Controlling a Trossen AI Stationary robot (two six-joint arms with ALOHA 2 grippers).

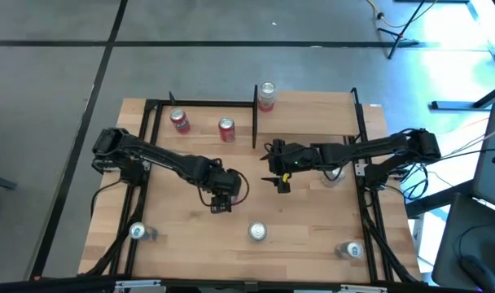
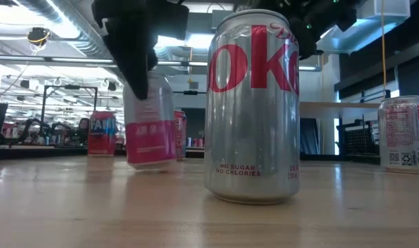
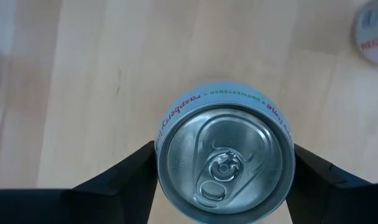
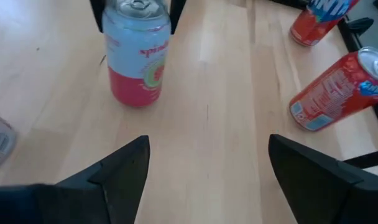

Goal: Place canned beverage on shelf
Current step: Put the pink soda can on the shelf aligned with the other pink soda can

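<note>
The pink-and-blue can (image 3: 225,163) sits between the left fingers (image 3: 124,177), which grip it; the right fingers (image 4: 124,165) stand open, holding nothing.

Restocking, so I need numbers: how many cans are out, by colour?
Red cans: 2
Pink-and-pale-blue can: 1
Silver Diet Coke can: 1
Other pale or silver-topped cans: 4
Total: 8

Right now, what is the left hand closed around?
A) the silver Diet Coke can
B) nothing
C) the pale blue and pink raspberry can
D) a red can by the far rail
C: the left hand has a finger on each side of the blue and pink can; the Diet Coke can stands alone.
</note>
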